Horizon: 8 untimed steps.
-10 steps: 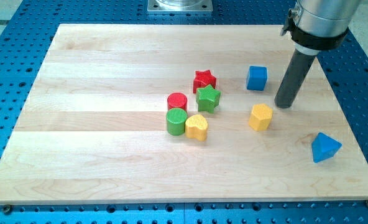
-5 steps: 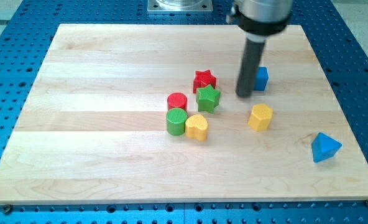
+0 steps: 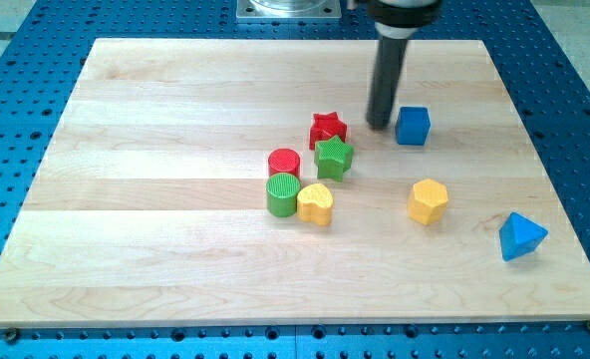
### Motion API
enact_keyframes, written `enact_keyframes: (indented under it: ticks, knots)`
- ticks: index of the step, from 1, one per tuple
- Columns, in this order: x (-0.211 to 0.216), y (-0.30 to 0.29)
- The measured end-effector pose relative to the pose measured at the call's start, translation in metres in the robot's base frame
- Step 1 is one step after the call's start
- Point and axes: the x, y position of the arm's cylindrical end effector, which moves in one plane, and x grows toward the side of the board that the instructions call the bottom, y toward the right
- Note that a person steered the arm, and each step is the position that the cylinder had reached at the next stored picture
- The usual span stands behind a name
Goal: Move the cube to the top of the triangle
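The blue cube [image 3: 413, 126] sits on the wooden board [image 3: 175, 199] right of centre, toward the view's top. The blue triangle [image 3: 521, 237] lies at the view's lower right, well below and right of the cube. My tip [image 3: 378, 125] stands just left of the cube, very close to its left face, with the red star [image 3: 327, 128] on its other side.
A cluster sits at mid-board: the red star, green star [image 3: 334, 158], red cylinder [image 3: 284, 163], green cylinder [image 3: 283, 194] and yellow heart [image 3: 315, 203]. A yellow hexagon [image 3: 428, 200] lies between the cube and the triangle. The board's right edge runs close to the triangle.
My tip swept from the cube's lower right across to its left side and toward the view's top. The yellow hexagon shifted slightly down and right. The cube has barely moved.
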Motion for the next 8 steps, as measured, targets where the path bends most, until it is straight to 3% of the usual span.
enact_keyframes:
  ticks: [1, 3, 4, 5, 6, 7, 8]
  knots:
    - [0.079, 0.05]
    - [0.028, 0.041]
    - [0.048, 0.062]
    - [0.108, 0.064]
    - [0.104, 0.06]
    - [0.046, 0.051]
    - [0.047, 0.089]
